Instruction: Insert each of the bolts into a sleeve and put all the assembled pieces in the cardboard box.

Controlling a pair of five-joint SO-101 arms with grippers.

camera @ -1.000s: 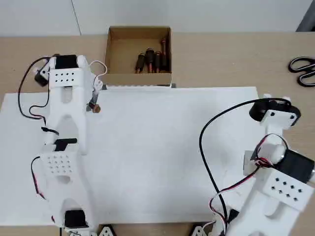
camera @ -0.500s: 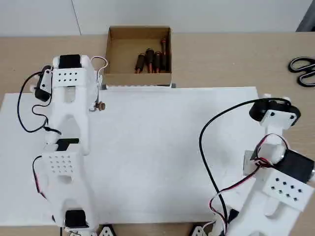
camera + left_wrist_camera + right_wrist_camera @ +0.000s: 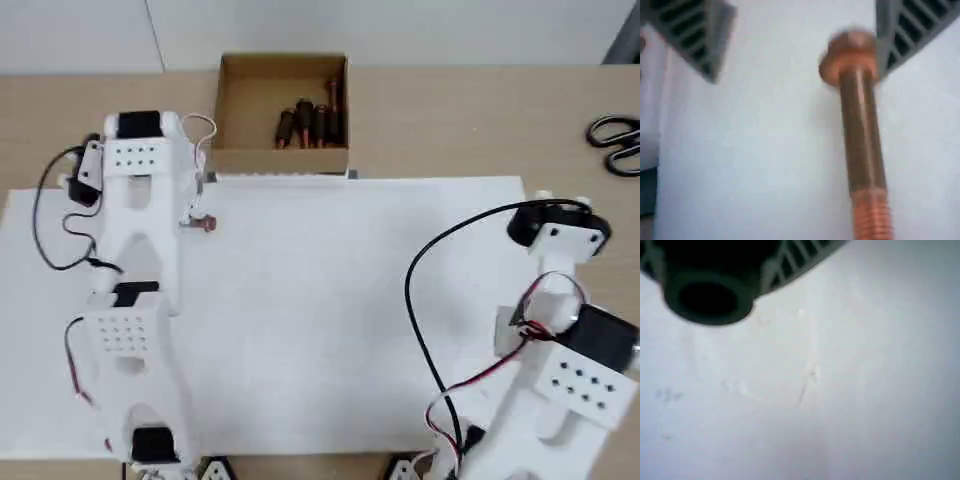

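Bolt set-down seems done: left fingers (image 3: 912, 30) apart over the bolt (image 3: 860, 150) on the surface (image 3: 755, 160); next, move away from it

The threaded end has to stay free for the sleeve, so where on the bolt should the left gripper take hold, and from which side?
Probably the smooth shank of the bolt just under its flanged head, with the left gripper coming down from above, one finger each side. It lies flat on the white sheet, so only its sides are open, and the thread is left clear.
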